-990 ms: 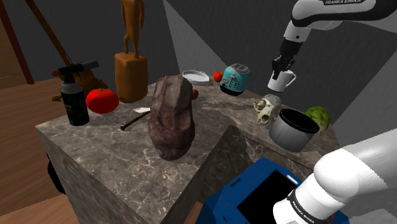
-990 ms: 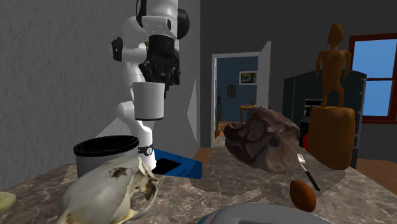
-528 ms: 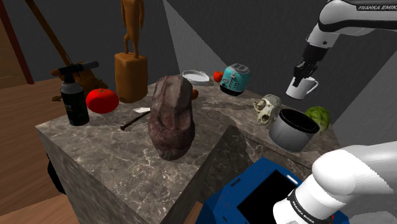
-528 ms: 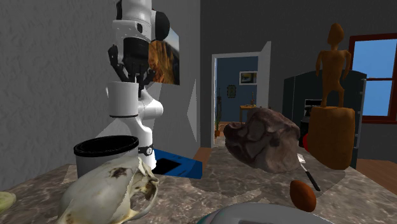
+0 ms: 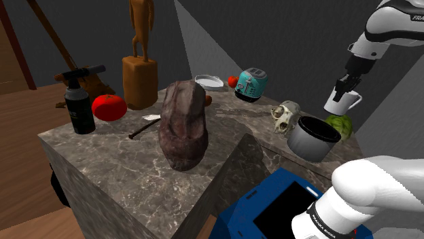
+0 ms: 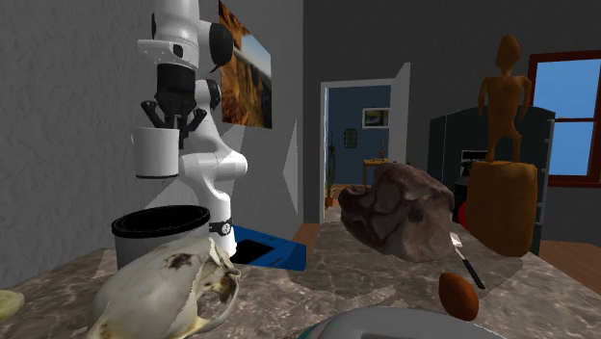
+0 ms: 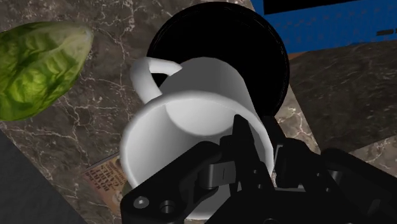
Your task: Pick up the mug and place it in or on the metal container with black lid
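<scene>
Jaws clamped tight on the rim of the white mug point(image 5: 339, 102). The white arm point(image 5: 384, 24) reached high over the worktop point(image 5: 122, 163), wrist pointing straight down. The mug hung upright in the air, mouth up, long axis vertical, handle toward the green leafy vegetable point(image 7: 38, 63), above the grey, black-rimmed container point(image 5: 311, 139).

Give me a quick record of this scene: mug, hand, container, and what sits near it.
mug: white mug, upright, held in the air
hand: hand shut on the mug's rim
container: grey container with a black top, on the marble counter, below the mug
nearby: skull and leafy green vegetable beside the container
not yet done: mug not set down
</scene>
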Controlling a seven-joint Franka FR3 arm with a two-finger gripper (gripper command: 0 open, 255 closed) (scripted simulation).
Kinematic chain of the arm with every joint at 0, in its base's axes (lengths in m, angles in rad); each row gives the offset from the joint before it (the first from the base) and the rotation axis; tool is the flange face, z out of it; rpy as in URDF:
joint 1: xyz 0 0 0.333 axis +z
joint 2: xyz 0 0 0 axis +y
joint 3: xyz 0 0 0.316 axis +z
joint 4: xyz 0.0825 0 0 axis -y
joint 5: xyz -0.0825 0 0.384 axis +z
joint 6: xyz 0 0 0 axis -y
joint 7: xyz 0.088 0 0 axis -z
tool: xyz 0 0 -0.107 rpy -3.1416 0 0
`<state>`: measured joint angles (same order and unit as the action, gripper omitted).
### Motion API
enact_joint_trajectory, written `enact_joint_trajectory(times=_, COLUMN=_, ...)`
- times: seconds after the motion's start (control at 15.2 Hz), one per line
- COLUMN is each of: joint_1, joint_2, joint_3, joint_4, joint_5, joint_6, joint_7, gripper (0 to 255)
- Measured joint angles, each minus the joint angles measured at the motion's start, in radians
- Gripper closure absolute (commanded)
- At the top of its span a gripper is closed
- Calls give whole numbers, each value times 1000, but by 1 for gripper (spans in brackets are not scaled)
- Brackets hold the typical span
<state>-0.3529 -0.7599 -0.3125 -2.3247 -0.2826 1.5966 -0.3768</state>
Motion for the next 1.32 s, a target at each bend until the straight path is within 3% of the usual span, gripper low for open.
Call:
enact_joint_trajectory(times=0.46, joint_1=2, joint_2=-35, joint_3=-25, joint_4=-119, joint_5=-23, joint_6=79, joint_7=7, gripper=255)
enact_joint_trajectory(times=0.59, joint_1=-28, joint_2=-6, joint_3=-26, joint_4=-67, joint_5=-30, joint_6=101, joint_7=11, gripper=255)
enact_joint_trajectory(times=1.32, joint_1=-51, joint_2=-8, joint_3=-21, joint_4=-229, joint_5=-31, joint_6=211, joint_7=-1, gripper=255)
